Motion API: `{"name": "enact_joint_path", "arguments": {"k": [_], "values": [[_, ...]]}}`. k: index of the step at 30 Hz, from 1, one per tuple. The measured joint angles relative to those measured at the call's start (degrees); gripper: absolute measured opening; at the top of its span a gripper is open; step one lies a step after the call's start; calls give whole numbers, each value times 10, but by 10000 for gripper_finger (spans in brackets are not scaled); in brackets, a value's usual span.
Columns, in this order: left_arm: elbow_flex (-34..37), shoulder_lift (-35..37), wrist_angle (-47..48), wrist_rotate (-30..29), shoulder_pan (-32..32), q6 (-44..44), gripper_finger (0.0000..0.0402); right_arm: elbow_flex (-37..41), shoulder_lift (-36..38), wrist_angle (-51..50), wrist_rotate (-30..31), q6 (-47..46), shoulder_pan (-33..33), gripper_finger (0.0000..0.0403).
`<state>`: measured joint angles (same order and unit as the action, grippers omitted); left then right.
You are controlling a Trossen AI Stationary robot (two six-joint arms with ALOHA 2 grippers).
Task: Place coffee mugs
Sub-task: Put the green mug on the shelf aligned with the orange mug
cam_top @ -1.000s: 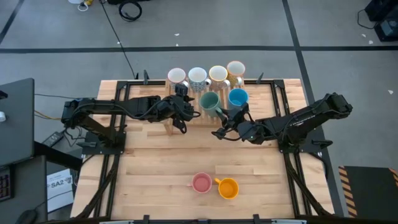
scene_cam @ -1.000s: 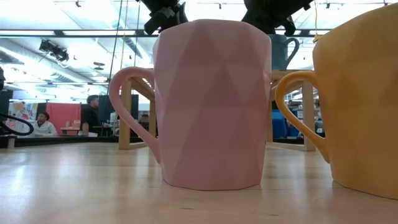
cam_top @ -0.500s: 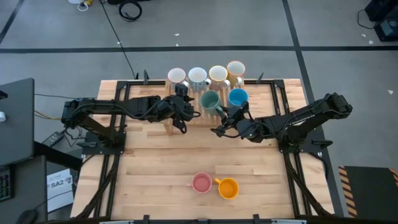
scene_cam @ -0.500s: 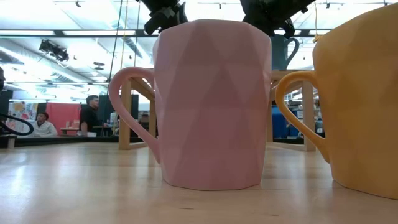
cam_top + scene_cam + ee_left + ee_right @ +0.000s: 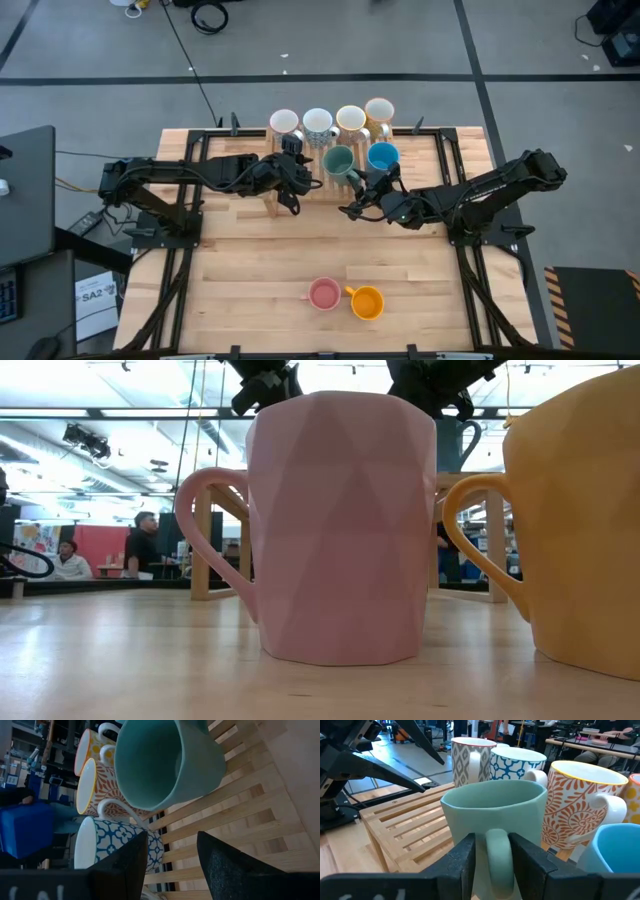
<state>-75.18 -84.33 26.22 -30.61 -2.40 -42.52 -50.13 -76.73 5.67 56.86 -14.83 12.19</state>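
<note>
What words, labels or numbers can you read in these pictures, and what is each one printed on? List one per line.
"SA2": on a white sheet lying on the floor beside the table's left edge, in the high view.
The smaller print under it is too small to read.
Signs in the room behind, in the low view: too blurred to read.

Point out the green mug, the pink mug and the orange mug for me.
green mug [image 5: 492, 815]: right wrist view, on its front wall.
pink mug [image 5: 345, 530]: low view, on its faceted side.
orange mug [image 5: 367, 302]: high view, on its open top.
</note>
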Motion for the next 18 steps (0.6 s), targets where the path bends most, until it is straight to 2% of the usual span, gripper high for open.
{"name": "enact_joint_path", "arguments": {"k": [18], "values": [[0, 0, 0, 0, 0, 0, 178, 0, 0, 2, -26, 7, 0, 175]]}}
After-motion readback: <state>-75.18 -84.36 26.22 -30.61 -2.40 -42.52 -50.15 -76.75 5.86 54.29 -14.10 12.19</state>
